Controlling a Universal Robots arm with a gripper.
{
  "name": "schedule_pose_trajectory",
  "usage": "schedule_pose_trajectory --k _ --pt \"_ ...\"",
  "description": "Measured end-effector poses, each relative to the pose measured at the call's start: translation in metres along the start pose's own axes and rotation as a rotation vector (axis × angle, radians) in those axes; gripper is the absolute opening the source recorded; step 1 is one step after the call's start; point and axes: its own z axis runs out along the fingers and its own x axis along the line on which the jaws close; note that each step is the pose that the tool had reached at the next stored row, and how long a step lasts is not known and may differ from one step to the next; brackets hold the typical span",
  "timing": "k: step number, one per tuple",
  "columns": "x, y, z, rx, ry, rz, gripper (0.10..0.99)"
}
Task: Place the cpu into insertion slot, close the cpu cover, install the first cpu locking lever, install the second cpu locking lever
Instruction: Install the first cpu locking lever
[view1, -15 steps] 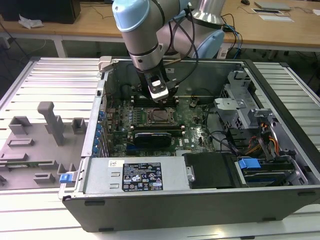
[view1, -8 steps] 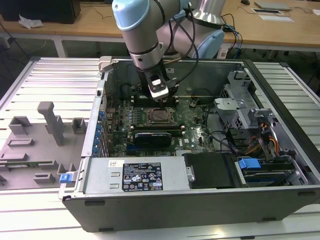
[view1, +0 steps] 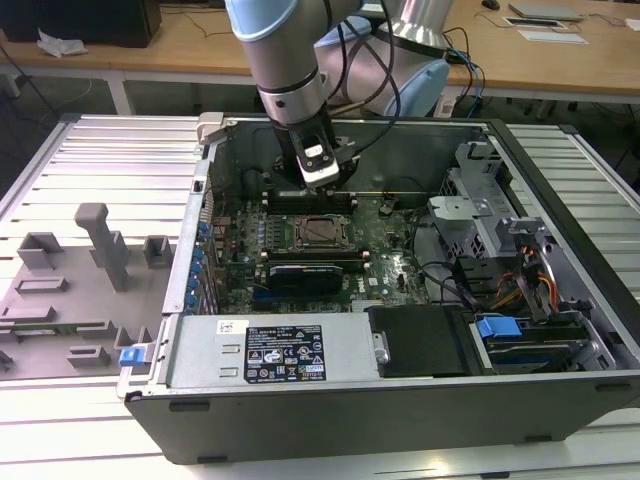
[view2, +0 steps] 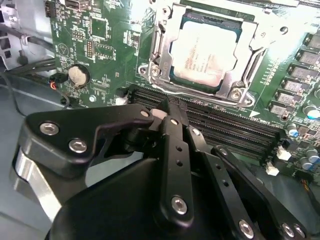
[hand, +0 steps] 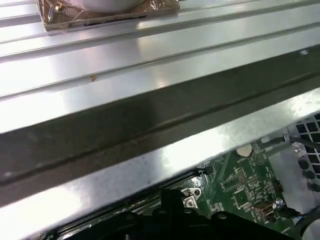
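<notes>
Silver-grey, the cpu (view2: 204, 56) already lies in the slot (view1: 297, 233); the cover (view2: 234, 80) is down over its edges, probably to keep it seated; your gripper (view2: 170, 111) hangs at twelve o'clock of the slot in the exterior view, fingers pressed together, carrying nothing.

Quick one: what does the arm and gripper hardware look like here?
Arm: silver-grey metal tube segments with pale blue joint caps. Black cables loop beside the wrist. Gripper: matte black jointed links with silver screw heads and a silver band at its base.
</notes>
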Motion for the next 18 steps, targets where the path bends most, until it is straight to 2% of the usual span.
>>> schedule_pose_trajectory --k 1,7,9,11,12,16,18 --pt "-0.0006 0.0001 0.0003 0.007 0.0245 0.003 0.106" --pt "-0.0035 -0.0007 0.0012 0.045 0.1301 0.013 0.106" --pt "-0.0047 -0.0015 0.0015 0.06 0.172 0.017 0.106" --pt "-0.0054 -0.0033 0.0017 0.068 0.1934 0.019 0.106" --pt "-0.0055 -0.0039 0.0017 0.07 0.1975 0.02 0.106" --pt "-0.0062 -0.0057 0.0016 0.071 0.1981 0.02 0.106" --pt "-0.0079 -0.0103 0.0012 0.073 0.1979 0.019 0.106"
